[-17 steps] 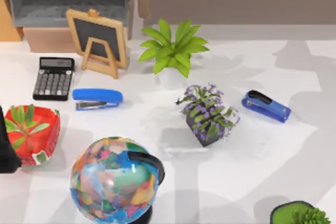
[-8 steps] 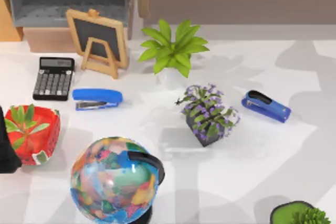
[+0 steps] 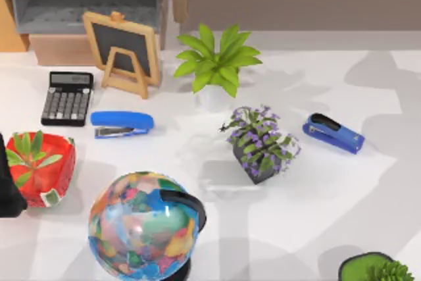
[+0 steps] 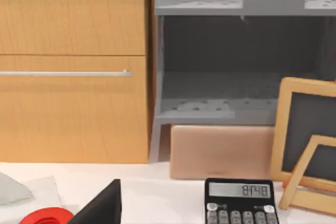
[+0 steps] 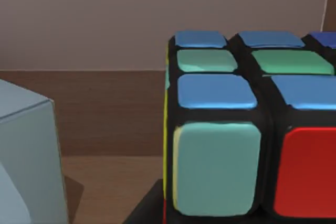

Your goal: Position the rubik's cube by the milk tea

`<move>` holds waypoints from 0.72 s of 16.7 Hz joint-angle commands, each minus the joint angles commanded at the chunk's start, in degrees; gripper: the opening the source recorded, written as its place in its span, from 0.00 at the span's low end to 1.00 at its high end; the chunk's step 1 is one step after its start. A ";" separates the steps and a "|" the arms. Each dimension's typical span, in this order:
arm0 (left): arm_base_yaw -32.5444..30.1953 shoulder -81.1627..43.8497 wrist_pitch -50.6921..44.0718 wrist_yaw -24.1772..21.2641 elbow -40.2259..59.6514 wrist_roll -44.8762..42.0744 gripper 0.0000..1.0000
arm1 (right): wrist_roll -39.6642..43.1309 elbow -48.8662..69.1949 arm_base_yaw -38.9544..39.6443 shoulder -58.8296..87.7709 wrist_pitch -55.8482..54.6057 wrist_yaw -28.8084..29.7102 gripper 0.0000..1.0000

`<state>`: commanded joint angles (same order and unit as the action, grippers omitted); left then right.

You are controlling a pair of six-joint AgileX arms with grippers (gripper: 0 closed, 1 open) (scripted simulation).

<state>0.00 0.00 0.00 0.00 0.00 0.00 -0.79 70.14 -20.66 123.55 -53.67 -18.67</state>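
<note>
A: Up close in the right wrist view, the rubik's cube looms large right in front of the camera, blue, green and red tiles showing, with a dark edge under it. Is the right pincer clamped on it? I cannot tell.

B: And the milk tea? I can't pick it out. The pale block beside the cube is unidentifiable.

A: So by my reading the placing is yet to be done: cube not set down beside any drink.

B: Over the counter from above: globe nearest, then the purple plant, two staplers, calculator, and chalkboard at the back.

A: The left arm's dark shape sits at the left edge, apparently idle; its pincer's state I can't tell.
</note>
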 joint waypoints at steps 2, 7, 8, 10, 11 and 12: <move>0.00 0.00 0.00 0.00 0.00 0.00 1.00 | 0.00 0.00 0.00 0.00 0.00 0.00 0.00; 0.00 0.00 0.00 0.00 0.00 0.00 1.00 | -0.09 -0.03 -0.17 -0.10 0.00 -0.02 0.00; 0.00 0.00 0.00 0.00 0.00 0.00 1.00 | -0.09 -0.01 -0.18 -0.22 0.17 -0.02 0.00; 0.00 0.00 0.00 0.00 0.00 0.00 1.00 | -0.09 0.23 -0.19 -0.95 1.14 -0.02 0.00; 0.00 0.00 0.00 0.00 0.00 0.00 1.00 | -0.10 0.41 -0.19 -1.30 1.66 -0.03 0.00; 0.00 0.00 0.00 0.00 0.00 0.00 1.00 | -0.10 0.52 -0.18 -1.46 1.90 -0.04 0.00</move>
<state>0.00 0.00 0.00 0.00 0.00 0.00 -0.89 70.66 -20.84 122.09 -51.77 -18.71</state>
